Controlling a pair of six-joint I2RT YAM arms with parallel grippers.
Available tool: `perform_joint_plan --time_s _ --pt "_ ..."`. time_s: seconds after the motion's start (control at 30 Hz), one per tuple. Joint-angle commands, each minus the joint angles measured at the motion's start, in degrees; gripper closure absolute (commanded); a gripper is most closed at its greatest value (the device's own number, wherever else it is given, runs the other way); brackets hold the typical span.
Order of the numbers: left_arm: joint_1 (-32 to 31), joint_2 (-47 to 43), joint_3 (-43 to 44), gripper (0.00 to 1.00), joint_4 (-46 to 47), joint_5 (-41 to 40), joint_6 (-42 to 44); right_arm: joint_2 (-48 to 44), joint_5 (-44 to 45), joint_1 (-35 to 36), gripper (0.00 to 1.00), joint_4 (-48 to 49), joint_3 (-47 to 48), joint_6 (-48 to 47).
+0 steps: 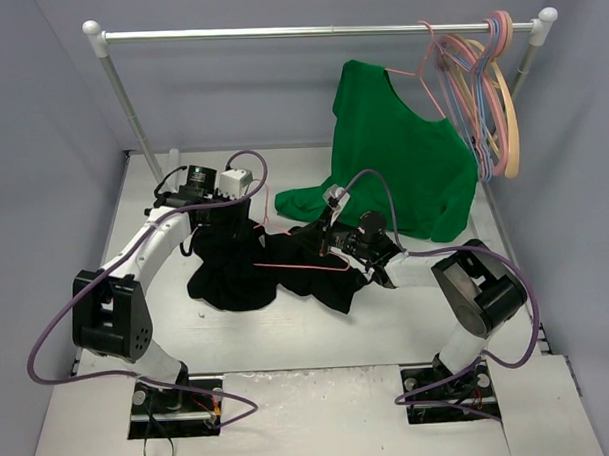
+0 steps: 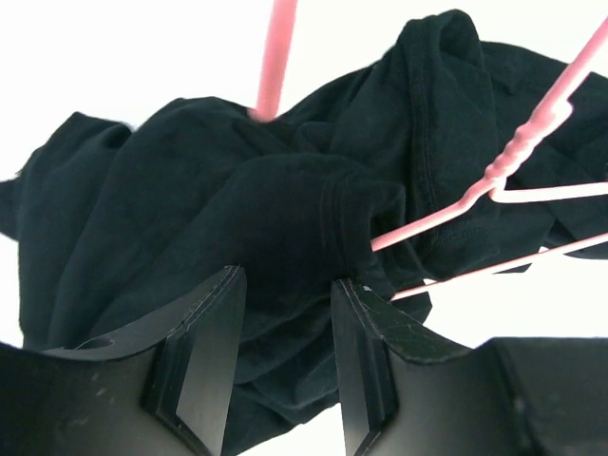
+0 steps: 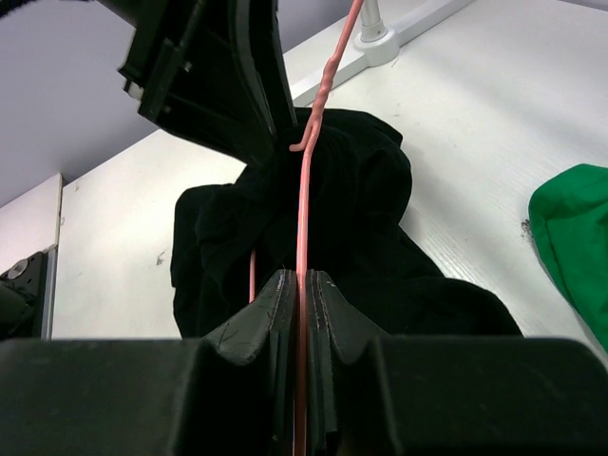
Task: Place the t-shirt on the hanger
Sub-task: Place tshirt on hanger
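The black t-shirt [image 1: 231, 276] lies bunched on the table between the two arms. The thin pink hanger [image 1: 296, 265] runs across it, with part of the wire tucked into the cloth. My right gripper [image 1: 323, 249] is shut on the hanger wire [image 3: 306, 190], which passes straight between its closed fingers [image 3: 301, 275] toward the t-shirt [image 3: 361, 218]. My left gripper [image 1: 229, 216] hovers over the shirt's left part. In the left wrist view its jaws [image 2: 287, 277] stand partly open above a fold of the t-shirt [image 2: 190, 190], beside the hanger's twisted neck [image 2: 513, 161].
A green t-shirt [image 1: 402, 155] hangs from the metal rail [image 1: 318, 30] at the back right, its hem resting on the table. Several spare hangers [image 1: 490, 91] hang at the rail's right end. Grey walls close in both sides.
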Motion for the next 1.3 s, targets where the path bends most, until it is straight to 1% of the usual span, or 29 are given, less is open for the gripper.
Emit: perform_joint_plan --time_s 0.0,0.1,0.23,0.3,0.33,0.43,0.53,0.63,0.73,0.8,0.83,0.97,1.07,1.27 --pt "0.28 0.48 1.89 0.59 4.04 4.75 3.32 -3.08 -2.47 0.34 1.00 30.03 3.37 -0.27" --pt "0.29 1.19 0.92 0.59 5.36 7.56 4.37 -3.17 -2.83 0.34 1.00 29.33 3.99 -0.45" --pt "0.20 1.89 0.92 0.60 6.15 8.80 4.72 -3.26 -3.18 0.25 1.00 28.80 4.60 -0.45" --pt "0.28 2.07 1.36 0.64 6.41 9.68 4.55 -3.26 -3.27 0.25 1.00 28.62 4.78 -0.27" --pt "0.20 2.07 1.53 0.69 6.68 10.81 4.46 -3.17 -3.27 0.25 1.00 28.62 5.04 -0.10" --pt "0.29 1.81 1.89 0.77 6.94 14.06 4.11 -3.26 -3.53 0.16 1.00 28.71 5.57 0.43" --pt "0.28 1.10 1.80 0.78 7.21 17.14 3.67 -3.52 -3.62 -0.01 1.00 28.71 6.09 0.96" --pt "0.29 0.31 1.62 0.78 7.29 19.43 3.49 -3.96 -3.62 -0.88 1.00 29.32 6.18 1.74" --pt "0.28 -0.04 1.01 0.68 7.12 18.74 4.02 -4.66 -4.67 -2.03 1.00 30.20 6.10 3.24" --pt "0.46 -0.04 1.01 0.66 7.03 17.68 4.37 -5.54 -5.02 -2.47 1.00 29.77 6.01 3.68" --pt "0.63 -0.04 1.01 0.62 7.12 17.33 4.37 -6.24 -5.55 -2.73 1.00 29.50 6.10 3.60" --pt "1.25 0.40 2.59 0.58 6.77 17.67 4.46 -7.39 -6.87 -3.00 1.00 28.62 6.18 3.68" --pt "1.25 0.75 3.99 0.57 6.24 19.60 4.72 -7.74 -6.70 -3.09 1.00 28.53 6.10 3.77" --pt "1.25 -0.04 4.96 0.58 5.01 26.46 4.90 -7.92 -7.05 -4.14 1.00 29.50 6.80 5.00"
